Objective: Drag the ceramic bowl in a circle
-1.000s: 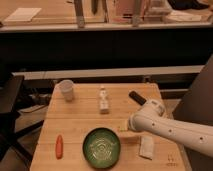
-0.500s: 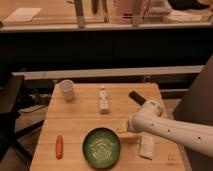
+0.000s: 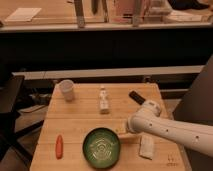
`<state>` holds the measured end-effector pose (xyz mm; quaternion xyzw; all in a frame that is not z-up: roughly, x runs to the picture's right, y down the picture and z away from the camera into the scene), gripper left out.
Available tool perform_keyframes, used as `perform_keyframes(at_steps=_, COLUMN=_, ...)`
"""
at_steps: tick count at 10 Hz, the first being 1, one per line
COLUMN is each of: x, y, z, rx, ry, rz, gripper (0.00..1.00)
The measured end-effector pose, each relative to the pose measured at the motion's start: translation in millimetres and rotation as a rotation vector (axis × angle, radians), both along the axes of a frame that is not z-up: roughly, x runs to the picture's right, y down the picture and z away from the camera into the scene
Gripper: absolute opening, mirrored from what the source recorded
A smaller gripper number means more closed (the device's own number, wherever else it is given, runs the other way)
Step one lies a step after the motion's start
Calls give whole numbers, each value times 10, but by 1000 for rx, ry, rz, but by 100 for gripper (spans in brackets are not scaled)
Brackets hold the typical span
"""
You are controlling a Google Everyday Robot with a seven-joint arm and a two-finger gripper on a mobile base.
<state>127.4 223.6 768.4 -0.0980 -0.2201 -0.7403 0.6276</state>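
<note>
The ceramic bowl is a wide dark-green round bowl with a pale swirl inside, sitting near the front edge of the wooden table. My gripper comes in from the right on a white arm and sits at the bowl's upper right rim, close to or touching it.
A small white cup stands at the back left. A small white bottle stands at the back middle. A red-orange carrot-like item lies front left. A dark object lies back right, and a white packet lies under the arm.
</note>
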Motion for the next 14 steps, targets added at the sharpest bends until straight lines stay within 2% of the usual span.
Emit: perform_keyframes(at_steps=14, x=-205, y=47, z=225, rx=-13, ry=-69, rz=-151, gripper=80)
